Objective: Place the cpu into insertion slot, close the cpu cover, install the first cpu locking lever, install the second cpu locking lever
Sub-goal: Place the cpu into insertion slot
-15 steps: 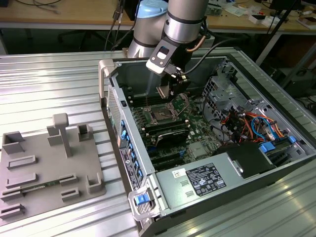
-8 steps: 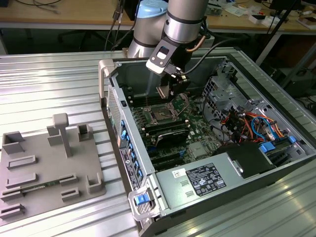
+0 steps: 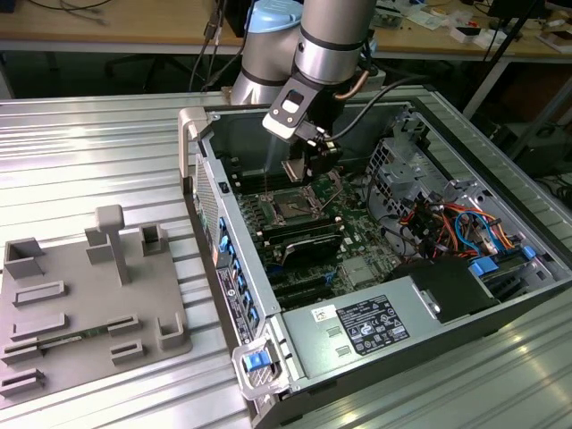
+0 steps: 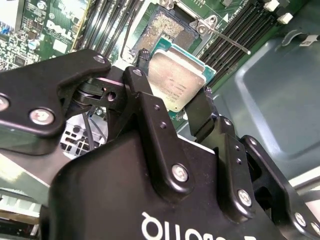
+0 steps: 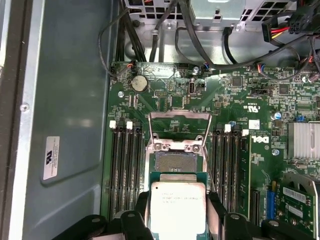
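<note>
**Inspector:** Where is the cpu (image 5: 177, 207), and what grips it?

**Operator:** I have it in the gripper (image 4: 172, 97), jaws closed on two opposite edges. It hangs over the green circuit board (image 5: 235, 100), just beside the insertion slot (image 5: 175, 161) and not seated. The socket lies bare and uncovered.

**Inspector:** How do you expect it to handle?

**Operator:** Light and stiff, I judge: a thin square plate that won't flex. The brushed metal top looks smooth, so likely slippery under the pads. The edge hold is the right one, because it keeps the underside contacts and the socket's fine contact field untouched. Both look fragile, and a tilted or dragged landing could damage them.

**Inspector:** Surroundings?

**Operator:** The cpu cover (image 5: 179, 122) is a thin silvery frame with a cut-out centre. It stands raised on its hinge at the socket's far edge. One locking lever (image 4: 225, 37), a slim bright wire rod, runs along one side of the socket and appears released. Long black memory slots (image 5: 125, 165) flank the socket on both sides. Around it all is the grey sheet-metal computer case (image 3: 206, 179), matte and flat-walled.
</note>
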Tool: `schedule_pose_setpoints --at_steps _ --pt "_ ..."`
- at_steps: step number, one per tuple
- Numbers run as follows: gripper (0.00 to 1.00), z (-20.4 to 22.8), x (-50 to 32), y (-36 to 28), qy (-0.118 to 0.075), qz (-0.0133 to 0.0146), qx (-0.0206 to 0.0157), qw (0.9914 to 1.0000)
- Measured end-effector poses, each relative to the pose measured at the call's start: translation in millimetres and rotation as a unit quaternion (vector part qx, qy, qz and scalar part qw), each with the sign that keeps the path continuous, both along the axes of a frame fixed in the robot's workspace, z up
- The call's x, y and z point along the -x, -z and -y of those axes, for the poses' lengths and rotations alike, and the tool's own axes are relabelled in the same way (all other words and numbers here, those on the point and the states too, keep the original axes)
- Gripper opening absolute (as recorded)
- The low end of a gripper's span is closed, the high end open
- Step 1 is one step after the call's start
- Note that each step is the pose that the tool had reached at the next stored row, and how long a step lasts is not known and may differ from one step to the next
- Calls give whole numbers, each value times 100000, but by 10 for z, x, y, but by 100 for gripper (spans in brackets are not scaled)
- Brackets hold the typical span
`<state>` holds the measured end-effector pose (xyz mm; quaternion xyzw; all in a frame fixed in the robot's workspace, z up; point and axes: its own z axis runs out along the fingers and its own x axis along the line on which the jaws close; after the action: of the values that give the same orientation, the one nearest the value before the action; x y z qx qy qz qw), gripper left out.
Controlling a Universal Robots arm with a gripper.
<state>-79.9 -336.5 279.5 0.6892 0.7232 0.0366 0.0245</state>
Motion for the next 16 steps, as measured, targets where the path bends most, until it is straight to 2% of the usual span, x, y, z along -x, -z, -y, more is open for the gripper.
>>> schedule_pose_setpoints --at_steps 4,6,10,13,16 --pt "55 -7 -1 108 0 -6 -2 100000" --pt "55 -10 -3 143 295 -4 -1 100000" --pt "55 -14 -31 254 1545 -32 2 99988" --pt "55 -17 -33 372 1603 -127 4 99987" --pt "55 -20 -34 441 1630 -144 2 99987"
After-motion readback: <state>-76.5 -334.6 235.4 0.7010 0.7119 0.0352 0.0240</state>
